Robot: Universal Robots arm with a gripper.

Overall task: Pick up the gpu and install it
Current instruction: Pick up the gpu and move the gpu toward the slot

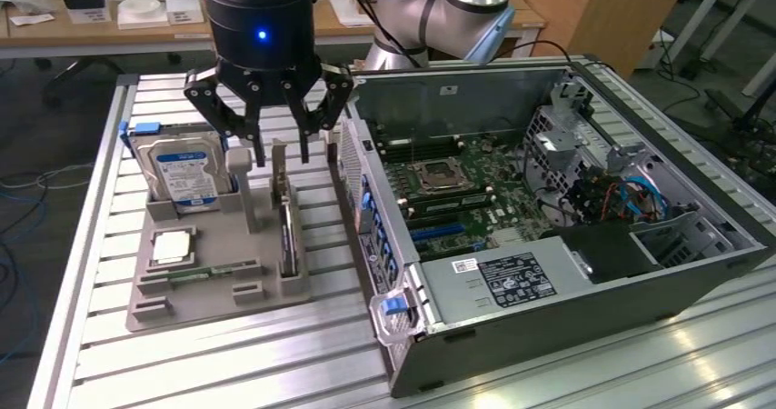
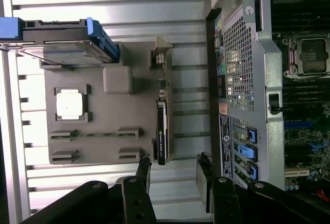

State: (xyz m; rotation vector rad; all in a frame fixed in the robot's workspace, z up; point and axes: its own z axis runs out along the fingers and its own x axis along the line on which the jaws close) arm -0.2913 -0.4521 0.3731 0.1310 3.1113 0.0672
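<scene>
Exterior view: gpu [image 1: 289, 234] edgewise alongside case [image 1: 631, 293]

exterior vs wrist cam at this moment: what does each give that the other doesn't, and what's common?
Exterior view: the gripper with its whole body hanging over the tray, plus the case's power supply and a desk behind.
Wrist view: a straight-down look at the gpu standing edge-on in its tray slot, and the case's perforated rear panel face-on.
Both: the gripper open and holding nothing, close to the gpu; the hard drive; the motherboard socket.
</scene>
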